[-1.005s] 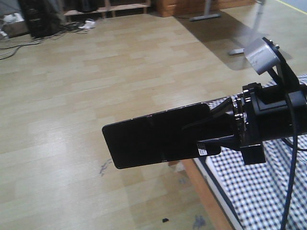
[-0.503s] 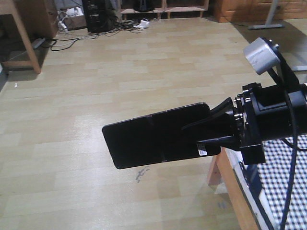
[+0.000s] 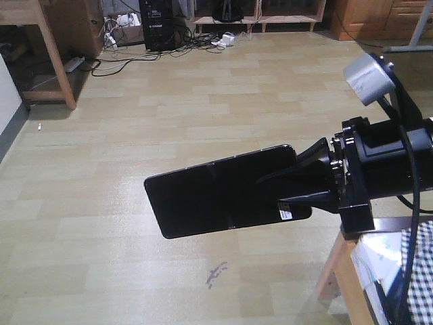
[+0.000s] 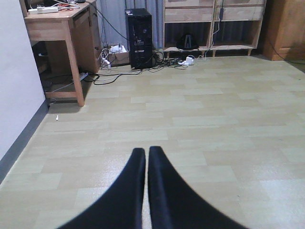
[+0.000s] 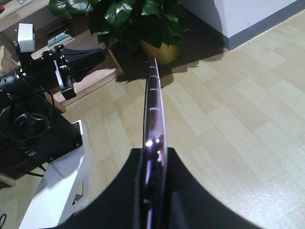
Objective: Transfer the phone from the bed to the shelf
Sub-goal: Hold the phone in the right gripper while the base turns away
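Pale plank floor (image 4: pixel 214 119) throughout, a dark scuff (image 3: pixel 215 274) on it. Along the far left, a wooden desk (image 4: pixel 71 33) against a white wall (image 4: pixel 14 81) with grey skirting (image 4: pixel 21 143) – white power strip (image 4: pixel 43 9) at the desktop's back edge. Just beside the desk, an upright black computer tower (image 4: pixel 138 36), loose cables (image 4: pixel 114 76) before it. Elsewhere, a leafy plant (image 5: pixel 138 19) in a yellow pot (image 5: pixel 159 52).
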